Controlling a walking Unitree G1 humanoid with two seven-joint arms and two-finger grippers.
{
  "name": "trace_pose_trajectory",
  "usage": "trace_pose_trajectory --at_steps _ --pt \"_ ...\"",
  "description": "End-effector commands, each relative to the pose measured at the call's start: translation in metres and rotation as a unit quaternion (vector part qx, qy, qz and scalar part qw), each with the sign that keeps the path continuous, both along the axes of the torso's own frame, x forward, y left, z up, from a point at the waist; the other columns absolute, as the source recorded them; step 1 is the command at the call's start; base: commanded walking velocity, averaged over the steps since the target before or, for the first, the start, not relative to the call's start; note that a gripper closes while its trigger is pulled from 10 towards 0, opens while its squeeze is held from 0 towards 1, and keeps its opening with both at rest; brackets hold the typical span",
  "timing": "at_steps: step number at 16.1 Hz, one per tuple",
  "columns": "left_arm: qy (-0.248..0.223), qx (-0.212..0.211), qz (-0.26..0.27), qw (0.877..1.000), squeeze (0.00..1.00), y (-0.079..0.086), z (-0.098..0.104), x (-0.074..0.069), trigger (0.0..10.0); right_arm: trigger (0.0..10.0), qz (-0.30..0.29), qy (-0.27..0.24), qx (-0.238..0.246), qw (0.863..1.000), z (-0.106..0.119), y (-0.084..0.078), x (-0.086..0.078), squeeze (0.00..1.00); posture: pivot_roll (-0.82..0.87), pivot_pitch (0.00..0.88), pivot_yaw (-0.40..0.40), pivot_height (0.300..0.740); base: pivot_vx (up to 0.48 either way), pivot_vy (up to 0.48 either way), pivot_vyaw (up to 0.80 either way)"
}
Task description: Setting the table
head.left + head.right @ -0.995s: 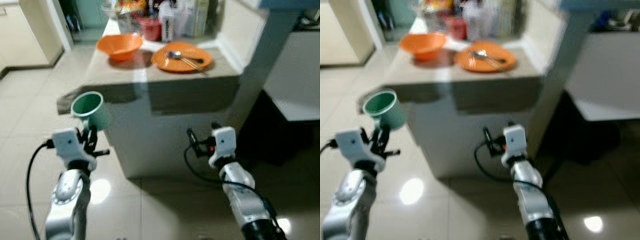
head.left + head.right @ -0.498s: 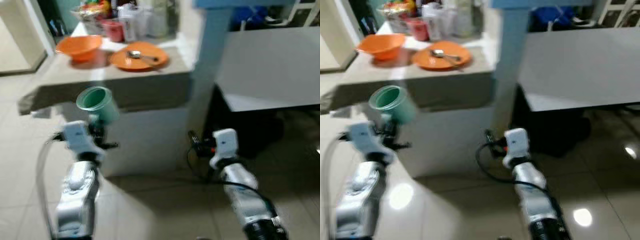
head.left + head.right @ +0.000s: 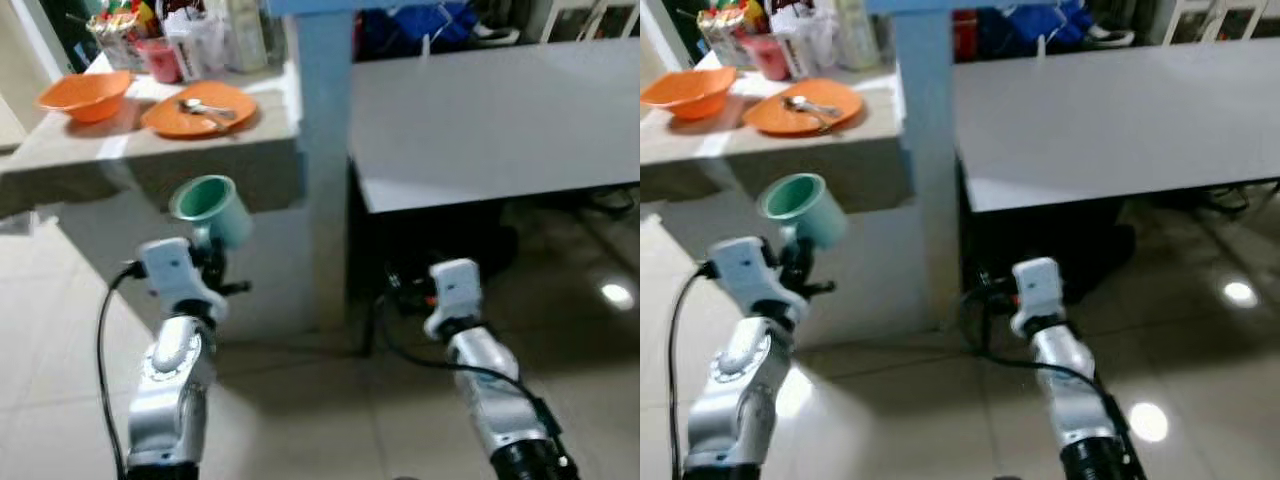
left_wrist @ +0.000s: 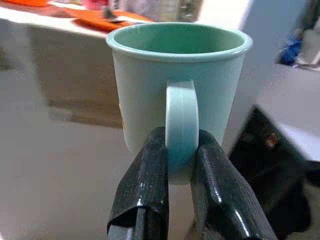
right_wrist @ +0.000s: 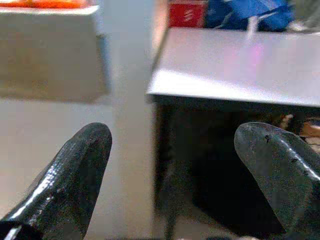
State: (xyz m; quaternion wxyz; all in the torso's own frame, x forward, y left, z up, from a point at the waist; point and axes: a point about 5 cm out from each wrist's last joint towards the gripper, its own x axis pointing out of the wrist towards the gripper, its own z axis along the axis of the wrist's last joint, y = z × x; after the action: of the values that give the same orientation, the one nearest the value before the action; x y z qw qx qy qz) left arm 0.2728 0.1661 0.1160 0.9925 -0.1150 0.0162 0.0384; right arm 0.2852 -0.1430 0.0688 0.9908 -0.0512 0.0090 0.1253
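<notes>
The left end effector (image 4: 172, 172) is pinching the handle of a mint-green plastic mug (image 3: 212, 207), carrying it upright around 10 o'clock. The right end effector (image 5: 175, 165) is hanging wide apart, empty. The big grey desk (image 3: 480, 110) at 1 o'clock is bare, and the flat orange plastic plate (image 3: 197, 108) with a metal spoon (image 3: 195, 106) and the orange plastic bowl (image 3: 84, 94) are sitting on the beige counter desk (image 3: 90, 160) at 11. So I'd say it's barely started.

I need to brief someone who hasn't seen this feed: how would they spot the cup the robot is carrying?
Start at the beige counter to the robot's left, where an orange plate and orange bowl sit. Below its front edge, the left gripper is raised, pinching a mint-green mug by its handle. It is the one green, handled item, and it is held in the air rather than resting on the counter.
</notes>
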Motion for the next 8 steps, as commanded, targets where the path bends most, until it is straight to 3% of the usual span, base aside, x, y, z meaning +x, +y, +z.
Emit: trace_pose_trajectory --at_steps 1,8 --pt "0.005 0.012 0.022 1.000 0.00 0.0074 0.0002 0.0033 0.0 10.0 0.011 -0.005 0.004 1.000 0.0026 0.0083 0.0018 0.00 -0.19 0.000 0.088 0.740 0.000 -0.469 0.00" --pt "0.017 0.015 0.026 0.999 0.00 0.0029 -0.0007 0.0119 0.0 10.0 0.015 -0.004 0.003 1.000 0.0011 0.0098 -0.0003 0.00 -0.20 0.000 0.101 0.740 0.000 -0.468 0.00"
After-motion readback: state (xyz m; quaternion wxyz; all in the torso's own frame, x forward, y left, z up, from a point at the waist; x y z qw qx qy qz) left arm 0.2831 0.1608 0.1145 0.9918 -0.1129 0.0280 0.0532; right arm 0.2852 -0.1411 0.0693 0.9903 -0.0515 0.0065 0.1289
